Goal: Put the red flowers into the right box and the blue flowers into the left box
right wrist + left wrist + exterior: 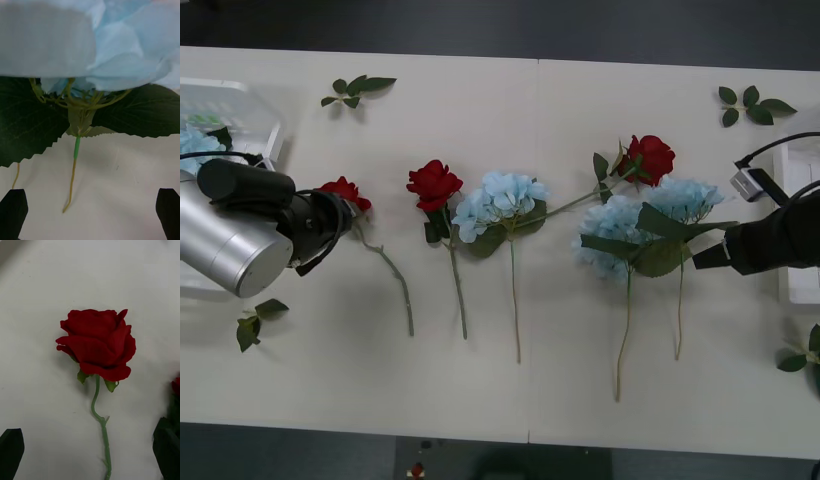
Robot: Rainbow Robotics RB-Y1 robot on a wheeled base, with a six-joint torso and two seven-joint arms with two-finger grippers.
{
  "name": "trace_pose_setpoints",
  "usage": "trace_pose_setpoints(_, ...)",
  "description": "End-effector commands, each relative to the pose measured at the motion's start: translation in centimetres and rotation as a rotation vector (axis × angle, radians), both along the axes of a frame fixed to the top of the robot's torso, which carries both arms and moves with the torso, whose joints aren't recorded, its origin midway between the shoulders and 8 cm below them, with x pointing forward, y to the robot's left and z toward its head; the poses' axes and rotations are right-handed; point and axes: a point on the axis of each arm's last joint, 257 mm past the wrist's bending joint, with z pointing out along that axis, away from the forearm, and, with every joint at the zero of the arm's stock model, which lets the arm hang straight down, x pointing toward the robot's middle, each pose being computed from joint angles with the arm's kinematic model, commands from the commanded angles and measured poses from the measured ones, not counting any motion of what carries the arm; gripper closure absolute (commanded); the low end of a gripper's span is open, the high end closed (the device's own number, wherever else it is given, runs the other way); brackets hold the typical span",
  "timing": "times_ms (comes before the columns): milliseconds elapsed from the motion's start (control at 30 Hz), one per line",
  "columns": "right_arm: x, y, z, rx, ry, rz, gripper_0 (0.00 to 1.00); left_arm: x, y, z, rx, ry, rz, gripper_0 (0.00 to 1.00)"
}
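Observation:
Three red flowers lie on the white table: one (345, 190) at the left, one (434, 184) left of centre, one (648, 157) right of centre. My left gripper (330, 225) hovers open right beside the leftmost rose (97, 343), whose stem runs between the fingers (11, 450). Blue flowers lie at the centre (500, 200) and centre-right (615, 235), (683, 198). My right gripper (710, 250) is open close to the rightmost hydrangea (112, 48), above its stem (75, 161). The left box (240, 105) holds a blue bloom (195, 145). My right arm partly hides the right box (798, 290).
Loose green leaf sprigs lie at the back left (358, 90), back right (752, 105), front left (255, 322) and right edge (805, 355). The table's front edge runs along the bottom, with dark floor beyond.

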Motion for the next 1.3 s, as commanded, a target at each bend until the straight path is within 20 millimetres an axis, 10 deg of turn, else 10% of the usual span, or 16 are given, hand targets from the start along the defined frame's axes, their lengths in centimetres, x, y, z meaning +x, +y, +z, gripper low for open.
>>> trace_pose_setpoints(33, 0.3, 1.2, -0.7, -0.037, -0.051, 0.062, 0.0, 2.2, -0.2, 1.1, 0.02, -0.017, 0.013, 0.0)
trace_pose_setpoints(467, 1.6, 3.0, -3.1, -0.079, -0.091, 0.041, 0.0, 5.9, -1.2, -1.9, 0.177, 0.018, -0.05, 0.0)
trace_pose_setpoints(1167, 0.9, 2.9, -5.5, -0.078, -0.1, 0.01, 0.0, 6.2, -1.5, -5.6, 0.279, 0.077, -0.117, 0.0)
trace_pose_setpoints(1233, 0.9, 2.9, -5.6, -0.078, -0.1, 0.01, 0.17, 6.5, -1.4, -5.9, 0.273, 0.07, -0.118, 0.0)
trace_pose_setpoints(1300, 0.9, 2.8, -5.6, -0.079, -0.1, 0.009, 0.62, 6.5, -1.4, -6.0, 0.274, 0.072, -0.118, 0.0)
